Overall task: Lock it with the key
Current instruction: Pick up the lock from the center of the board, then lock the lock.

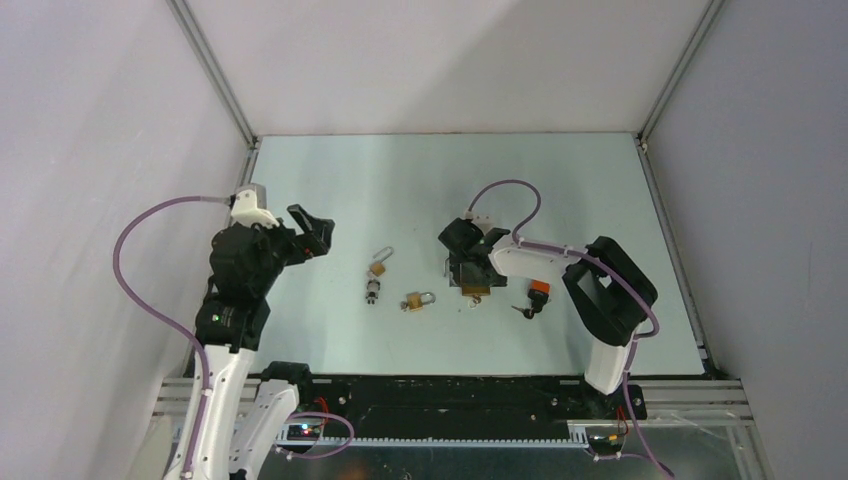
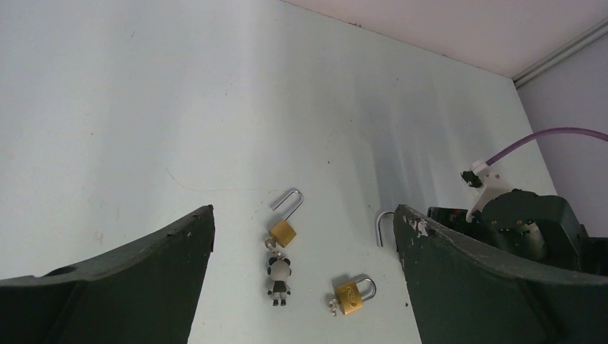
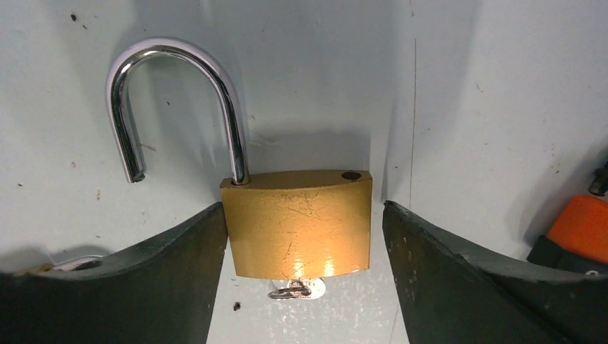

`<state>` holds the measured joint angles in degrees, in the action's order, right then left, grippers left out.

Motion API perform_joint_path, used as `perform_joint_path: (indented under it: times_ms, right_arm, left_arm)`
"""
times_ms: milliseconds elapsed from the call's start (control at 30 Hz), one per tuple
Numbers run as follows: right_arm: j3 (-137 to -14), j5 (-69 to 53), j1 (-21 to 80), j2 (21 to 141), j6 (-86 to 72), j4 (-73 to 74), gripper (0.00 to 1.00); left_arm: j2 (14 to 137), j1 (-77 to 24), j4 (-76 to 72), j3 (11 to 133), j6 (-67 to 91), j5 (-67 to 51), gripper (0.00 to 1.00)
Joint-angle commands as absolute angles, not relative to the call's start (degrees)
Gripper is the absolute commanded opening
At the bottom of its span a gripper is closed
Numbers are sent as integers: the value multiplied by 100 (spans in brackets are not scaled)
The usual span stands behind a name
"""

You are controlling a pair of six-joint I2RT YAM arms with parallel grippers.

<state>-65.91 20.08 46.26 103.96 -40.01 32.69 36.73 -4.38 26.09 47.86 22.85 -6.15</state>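
Three brass padlocks on the tabletop (image 1: 560, 190), and the right gripper (image 1: 470, 284) is down over one of them!

That padlock (image 3: 297, 222) lies flat just right of centre. Its shackle (image 3: 172, 93) is swung open, and a small key (image 3: 295, 289) shows at its bottom edge. The gripper's fingers straddle the brass body: one sits against its edge and the other is a sliver off, so it's not pinched. Just beside it to the left is a second padlock (image 1: 421, 300) with its shackle shut. Further left is a third padlock (image 1: 378, 266), shackle open, with one little panda charm (image 1: 371, 292) at its base. An orange-and-black piece (image 1: 539, 290) sits just to the right of the gripper. The left gripper (image 1: 312, 232) hangs well apart at the left, fingers spread wide, holding nothing.
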Motion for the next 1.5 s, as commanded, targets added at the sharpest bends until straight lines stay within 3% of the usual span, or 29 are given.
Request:
perform_joint_path:
  times_ms: [0, 133, 233, 367, 733, 1167, 1467]
  right_arm:
    - [-6803, 1836, 4594, 10486, -4240, 3318, 79]
    - [-6792, 1654, 4517, 10536, -4272, 3298, 71]
    - [-6710, 1395, 4437, 10408, -4298, 3111, 54]
    - [-6477, 1006, 4317, 9899, -4353, 2597, 48]
    - [-5768, -352, 3885, 8027, -5609, 509, 45]
    - [-5418, 517, 4556, 6953, -7578, -1006, 46]
    - [-5374, 1132, 4921, 6688, -8434, -1046, 46]
  left_arm:
    - [3645, -458, 2490, 4756, 2144, -529, 98]
    - [3662, -473, 2494, 4797, 2135, -505, 98]
    - [3697, -488, 2496, 4852, 2237, -693, 98]
    - [3850, -677, 2451, 5016, 2349, -1159, 98]
    - [4686, -2549, 2011, 5131, 2594, -407, 98]
    - [4608, -3917, -673, 4150, 2498, 68, 97]
    - [4783, -4626, -1320, 3899, 2023, 960, 91]
